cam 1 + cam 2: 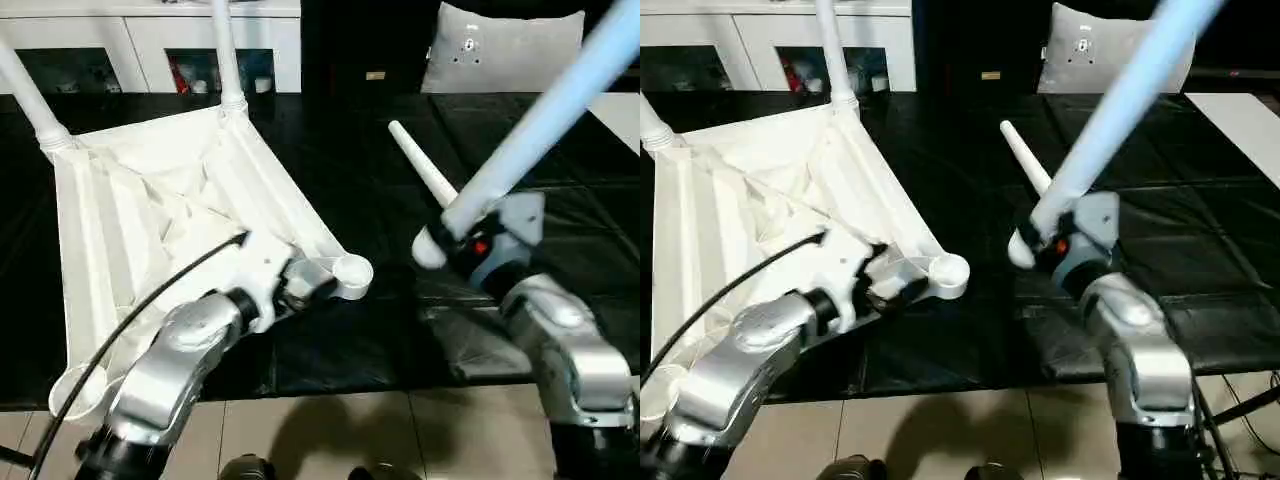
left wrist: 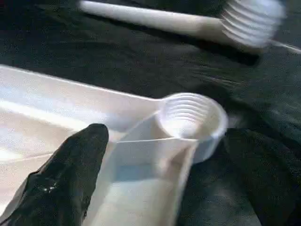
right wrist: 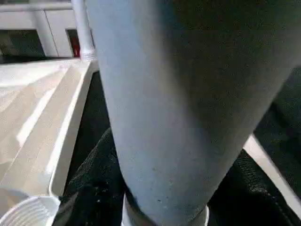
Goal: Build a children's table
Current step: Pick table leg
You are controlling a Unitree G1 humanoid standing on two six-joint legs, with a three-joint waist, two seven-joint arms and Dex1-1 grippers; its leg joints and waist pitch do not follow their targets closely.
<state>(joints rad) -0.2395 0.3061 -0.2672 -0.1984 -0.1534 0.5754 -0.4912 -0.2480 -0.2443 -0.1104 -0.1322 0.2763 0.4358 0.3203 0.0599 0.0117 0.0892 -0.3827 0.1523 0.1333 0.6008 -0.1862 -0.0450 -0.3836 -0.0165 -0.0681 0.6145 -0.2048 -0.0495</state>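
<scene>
Left fingers [image 2: 66, 179] spread over table [image 1: 150, 200] rim (upturned); right fingers [image 1: 470, 245] clasp 1 leg [image 1: 540, 110].

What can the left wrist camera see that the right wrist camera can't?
The left wrist view alone shows a loose leg lying on the black mat, the held leg's ribbed end in front of it, and a black finger over the tabletop. The right wrist view alone shows the held leg close up and a standing leg. Both show the empty ribbed corner socket.

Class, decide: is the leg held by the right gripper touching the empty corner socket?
Apart. In the left eye view, black mat lies between the held leg and the empty corner socket.
</scene>
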